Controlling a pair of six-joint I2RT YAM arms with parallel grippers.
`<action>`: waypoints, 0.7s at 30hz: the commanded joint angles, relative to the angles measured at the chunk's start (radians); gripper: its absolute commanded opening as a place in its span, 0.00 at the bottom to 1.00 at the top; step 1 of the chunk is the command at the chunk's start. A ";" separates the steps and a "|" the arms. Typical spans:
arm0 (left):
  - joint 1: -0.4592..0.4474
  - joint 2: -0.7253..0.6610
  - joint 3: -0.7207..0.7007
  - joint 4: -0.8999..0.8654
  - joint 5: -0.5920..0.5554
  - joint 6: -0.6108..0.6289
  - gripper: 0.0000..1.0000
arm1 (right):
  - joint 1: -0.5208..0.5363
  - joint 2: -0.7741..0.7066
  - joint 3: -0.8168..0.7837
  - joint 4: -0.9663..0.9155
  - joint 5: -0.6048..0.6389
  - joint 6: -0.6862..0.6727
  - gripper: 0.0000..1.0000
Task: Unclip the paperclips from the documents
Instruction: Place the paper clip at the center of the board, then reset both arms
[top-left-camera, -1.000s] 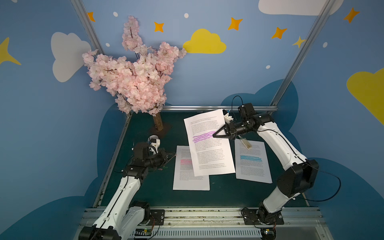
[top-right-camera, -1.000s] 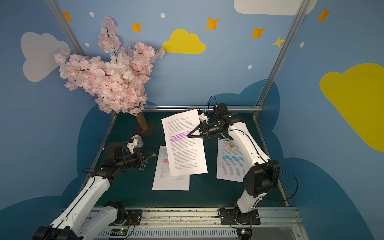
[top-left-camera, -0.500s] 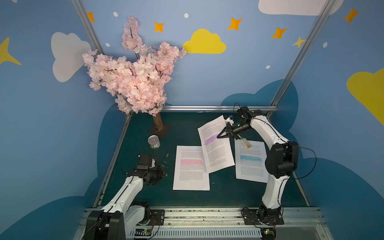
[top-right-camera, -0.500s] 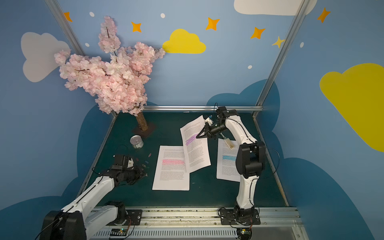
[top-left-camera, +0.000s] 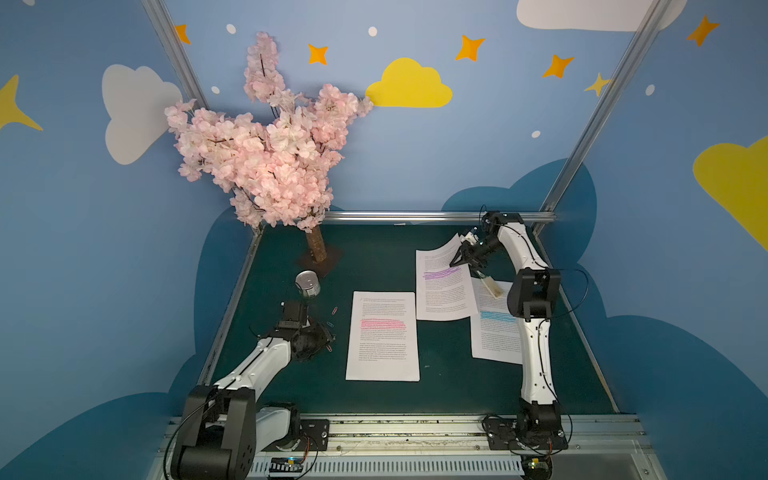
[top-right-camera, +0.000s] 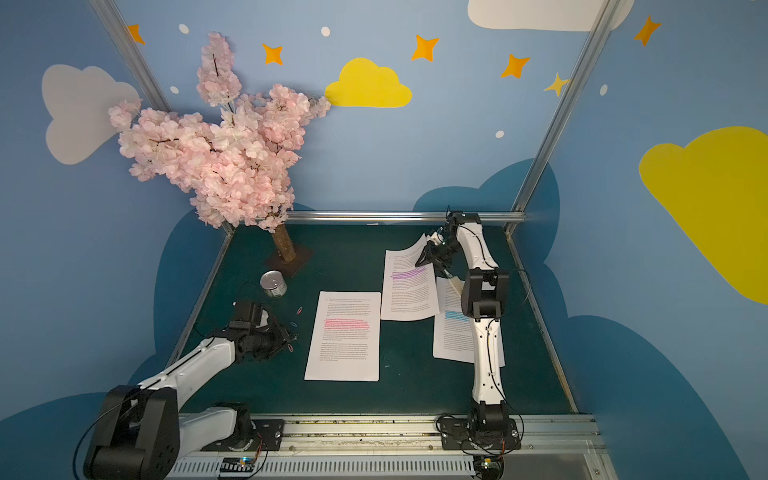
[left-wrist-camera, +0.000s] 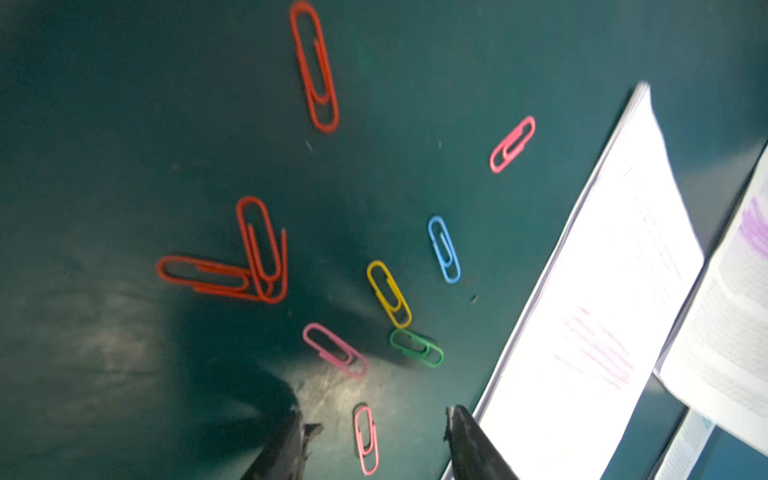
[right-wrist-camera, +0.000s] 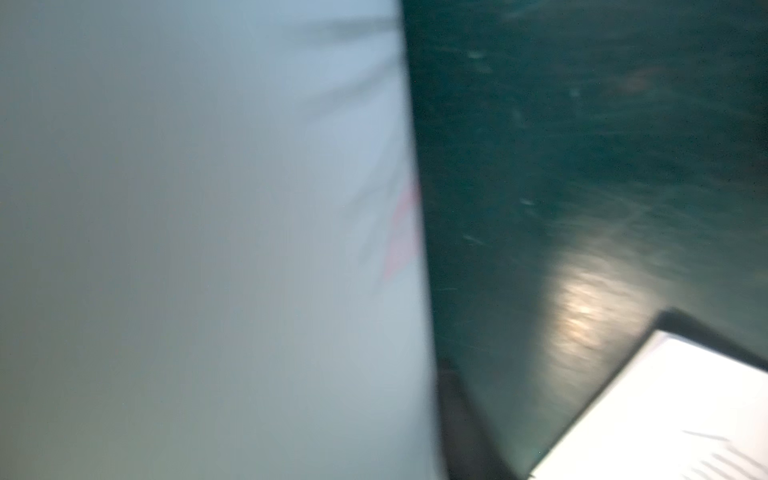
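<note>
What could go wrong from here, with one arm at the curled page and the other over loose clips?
1. The purple-band page curls up off the mat at the right gripper; a pull could crease it or drag the blue-band page it overlaps.
2. Loose paperclips lie under the open left gripper, one pink paperclip between its fingertips; a sweep might scatter them or push some under the pink-band page.
</note>
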 joint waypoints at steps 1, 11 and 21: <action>-0.005 -0.003 0.061 -0.070 -0.119 0.025 0.69 | 0.020 -0.047 0.038 -0.030 0.123 -0.010 0.93; -0.039 -0.314 0.097 -0.088 -0.360 0.132 1.00 | 0.025 -0.407 -0.030 0.063 0.382 0.018 0.94; -0.034 -0.457 -0.031 0.058 -0.294 0.324 1.00 | -0.058 -0.982 -0.870 0.451 0.442 0.016 0.94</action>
